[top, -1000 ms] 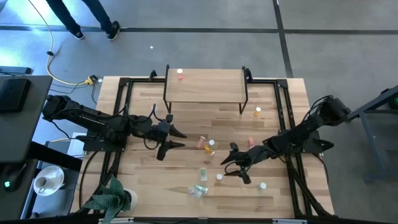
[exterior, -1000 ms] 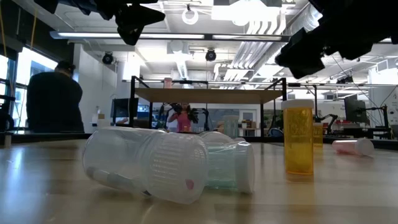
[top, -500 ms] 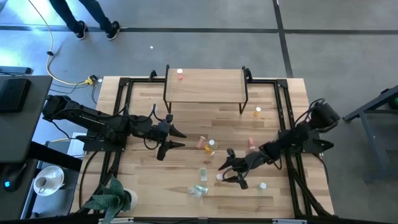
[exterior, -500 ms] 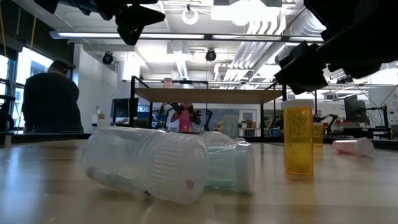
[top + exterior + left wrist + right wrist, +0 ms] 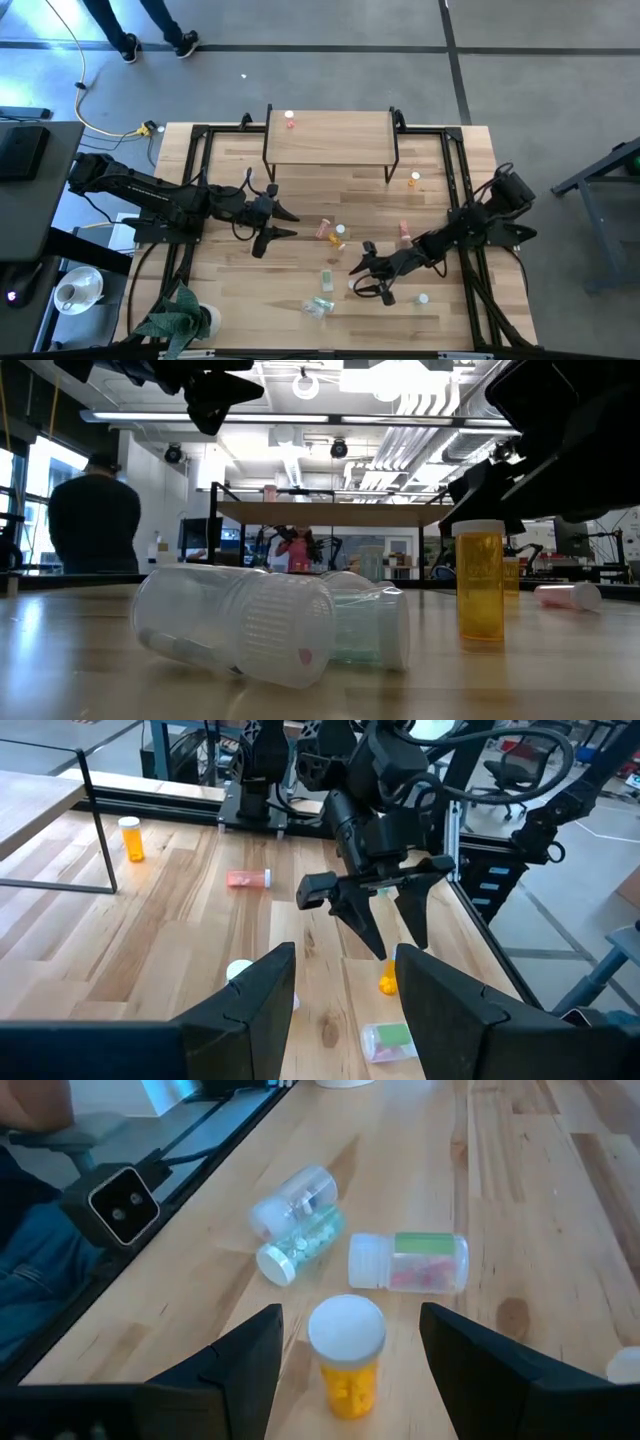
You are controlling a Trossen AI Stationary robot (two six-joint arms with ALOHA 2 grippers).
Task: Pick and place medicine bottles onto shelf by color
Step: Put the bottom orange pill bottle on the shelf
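The bench (image 5: 300, 205) is pale plank wood inside a black frame, standing on grey concrete; a potted plant (image 5: 180, 318) sits at its near left corner. Beyond the far edge a person (image 5: 95, 515) in dark clothes stands in a bright workshop.

The shelf (image 5: 330, 137) stands at the middle of the far edge, with one pink bottle (image 5: 290, 120) on its far left corner.

On the bench I count ten more bottles. One orange bottle (image 5: 415, 180) is upright just off the shelf's right leg and a pink one (image 5: 404, 230) lies nearer the right edge. Three (image 5: 330, 232) sit mid-bench, one (image 5: 327, 277) lies nearer, two clear ones (image 5: 297, 1215) lie together at the near edge, and one (image 5: 423, 298) stands toward the near right.

The right gripper (image 5: 347, 1342) hangs with fingers wide around a white-capped orange bottle (image 5: 346, 1355), apart from it. The left gripper (image 5: 283, 224) hovers left of centre, fingers parted, holding nothing.
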